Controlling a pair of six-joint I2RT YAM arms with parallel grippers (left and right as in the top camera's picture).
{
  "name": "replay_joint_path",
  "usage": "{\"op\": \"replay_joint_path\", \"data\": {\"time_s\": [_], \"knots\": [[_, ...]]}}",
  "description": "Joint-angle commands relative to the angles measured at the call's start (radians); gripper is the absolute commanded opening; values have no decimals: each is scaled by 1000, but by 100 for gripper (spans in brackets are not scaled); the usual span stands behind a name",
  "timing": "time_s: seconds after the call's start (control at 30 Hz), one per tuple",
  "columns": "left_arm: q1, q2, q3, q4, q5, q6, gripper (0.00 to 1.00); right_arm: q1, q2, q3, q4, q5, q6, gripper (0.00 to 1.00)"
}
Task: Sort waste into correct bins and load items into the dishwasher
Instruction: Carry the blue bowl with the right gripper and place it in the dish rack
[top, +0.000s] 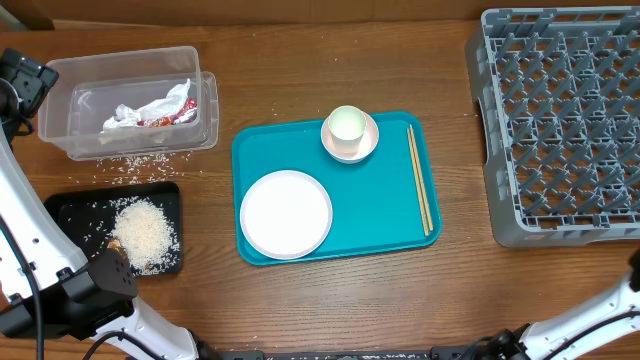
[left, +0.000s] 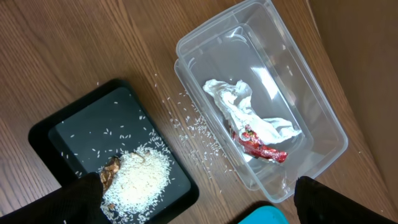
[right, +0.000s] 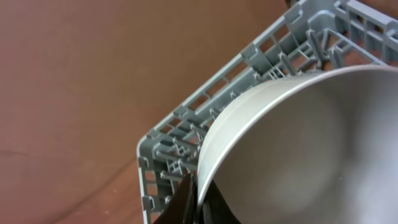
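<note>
The left gripper hangs above the table's left edge with its jaws spread wide and nothing between them; its fingers frame the black tray and the tub below. The tub sits in the back-left corner of the table and holds the napkin, with the wrapper lying against it. The black tray lies at the front-left corner, just in front of the tub, with a heap of rice in it and the scrap touching the heap's edge. Loose grains are strewn on the bare wood between tub and tray. In the middle of the table lies the teal tray: the plate is in its front-left corner, the cup stands upright on the saucer at its back edge, and the chopsticks lie side by side along its right edge. The rack fills the back-right corner of the table, apart from the teal tray. The right gripper is clenched on the rim of the bowl, which is tilted on edge close to the wrist camera with a corner of the rack behind it; I cannot tell whether the bowl touches the rack
</note>
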Motion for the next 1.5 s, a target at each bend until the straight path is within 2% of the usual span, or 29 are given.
{"op": "replay_joint_path", "data": {"time_s": [0.0, 0.43, 0.57, 0.7, 0.87, 1.13, 1.27, 1.3, 1.33, 1.4, 1.47], "knots": [[-2, 2, 1, 2, -10, -6, 100, -66, 60, 13, 66, -311, -16, 4], [-3, 2, 1, 2, -10, -6, 100, -109, 251, 11, 92, -359, -16, 4], [-3, 2, 1, 2, -10, -6, 100, -96, 256, 7, 79, -339, -17, 4], [-3, 2, 1, 2, -10, -6, 100, -93, 259, 6, 14, -199, -19, 4], [-3, 2, 1, 2, -10, -6, 100, -93, 274, 1, -45, -223, -114, 4], [-3, 2, 1, 2, -10, -6, 100, -139, 266, -4, -77, -220, -110, 4], [-3, 2, 1, 2, -10, -6, 100, -187, 241, -4, -98, -189, -32, 4], [-3, 2, 1, 2, -10, -6, 100, -201, 229, -4, -113, -180, -32, 10], [-3, 2, 1, 2, -10, -6, 100, -219, 206, -4, -141, -134, -30, 26], [-3, 2, 1, 2, -10, -6, 100, -233, 176, -4, -187, -48, -30, 39], [-3, 2, 1, 2, -10, -6, 100, -242, 143, -4, -228, 43, -26, 46]]}}
